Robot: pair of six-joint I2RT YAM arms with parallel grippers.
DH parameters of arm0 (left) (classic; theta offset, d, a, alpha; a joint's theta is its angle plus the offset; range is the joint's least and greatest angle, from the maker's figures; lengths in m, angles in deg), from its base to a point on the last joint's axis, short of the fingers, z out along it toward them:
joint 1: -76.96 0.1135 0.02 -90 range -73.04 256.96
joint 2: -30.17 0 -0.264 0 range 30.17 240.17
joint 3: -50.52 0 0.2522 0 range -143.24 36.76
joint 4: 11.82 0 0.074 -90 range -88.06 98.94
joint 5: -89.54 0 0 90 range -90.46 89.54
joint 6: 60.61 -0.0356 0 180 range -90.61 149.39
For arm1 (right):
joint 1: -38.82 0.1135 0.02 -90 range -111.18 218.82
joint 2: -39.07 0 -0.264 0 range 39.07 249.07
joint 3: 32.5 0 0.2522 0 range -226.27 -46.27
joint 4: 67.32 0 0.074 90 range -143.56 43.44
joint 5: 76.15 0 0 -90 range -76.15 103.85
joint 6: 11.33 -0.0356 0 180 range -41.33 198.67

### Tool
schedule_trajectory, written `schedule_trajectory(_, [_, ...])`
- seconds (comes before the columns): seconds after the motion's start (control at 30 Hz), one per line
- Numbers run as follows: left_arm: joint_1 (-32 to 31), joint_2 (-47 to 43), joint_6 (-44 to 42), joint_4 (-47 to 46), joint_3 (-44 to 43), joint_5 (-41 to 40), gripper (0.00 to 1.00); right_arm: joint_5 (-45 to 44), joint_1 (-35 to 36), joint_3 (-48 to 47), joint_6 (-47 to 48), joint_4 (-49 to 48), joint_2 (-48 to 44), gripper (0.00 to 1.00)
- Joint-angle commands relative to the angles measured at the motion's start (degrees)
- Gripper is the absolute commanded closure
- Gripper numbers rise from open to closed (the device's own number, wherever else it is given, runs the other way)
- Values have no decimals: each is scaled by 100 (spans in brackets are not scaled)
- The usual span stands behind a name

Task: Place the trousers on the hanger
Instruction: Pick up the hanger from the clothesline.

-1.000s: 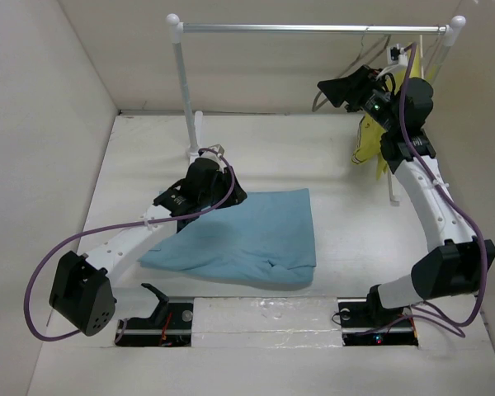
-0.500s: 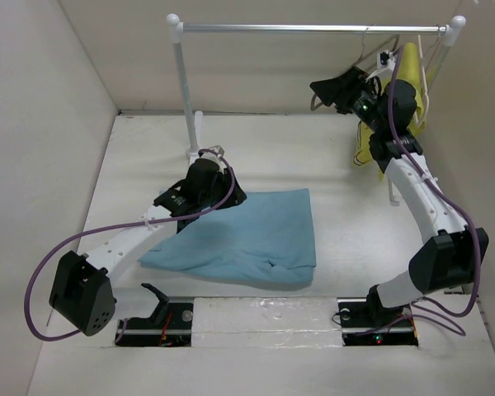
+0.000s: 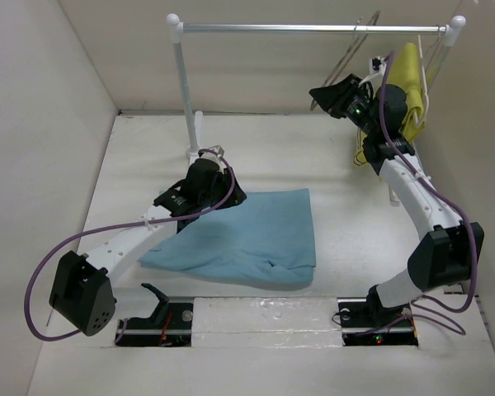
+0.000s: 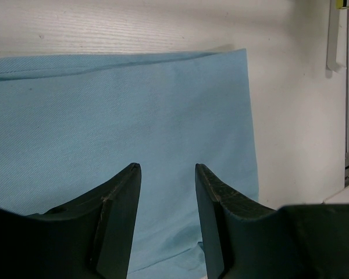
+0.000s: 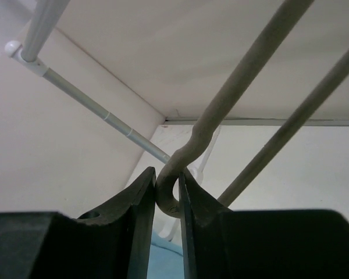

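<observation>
While the trousers (image 3: 247, 235) are lying folded and flat on the worktop (image 3: 338, 165) just beyond the arm bases, the left claw (image 4: 167, 168) is hovering low over their far left corner. Its jaws are standing apart with only blue cloth showing beneath the gap. From above, its fingertips are hiding under the wrist body, so whether they are touching the cloth cannot be told. The left wrist view is cutting the trousers off at its left and bottom edges, and no button is showing anywhere.

Farther back and raised, the right claw (image 5: 167, 174) is pinching the hanger (image 5: 239, 81), its two fingers closing on a curled bend of grey wire. In the top view the hanger (image 3: 351, 51) is showing only as faint slanting lines running up toward the rail (image 3: 313, 28). Whether it is resting on that rail is hard to make out. Just beside it, a yellow garment (image 3: 404, 74) is hanging, partly covered by the right arm.
</observation>
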Motion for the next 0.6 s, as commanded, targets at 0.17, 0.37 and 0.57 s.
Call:
schedule_trajectory(0.17, [-11, 63, -155, 69, -487, 31, 61, 19, 44, -327, 898, 483, -621, 80])
schedule_trajectory(0.37, [-11, 282, -323, 324, -1585, 426, 58, 89, -8, -12, 1091, 617, -963, 84])
schedule_trajectory(0.57, [-11, 643, -367, 491, -2842, 839, 56, 168, -8, 314, 1381, 993, -1244, 87])
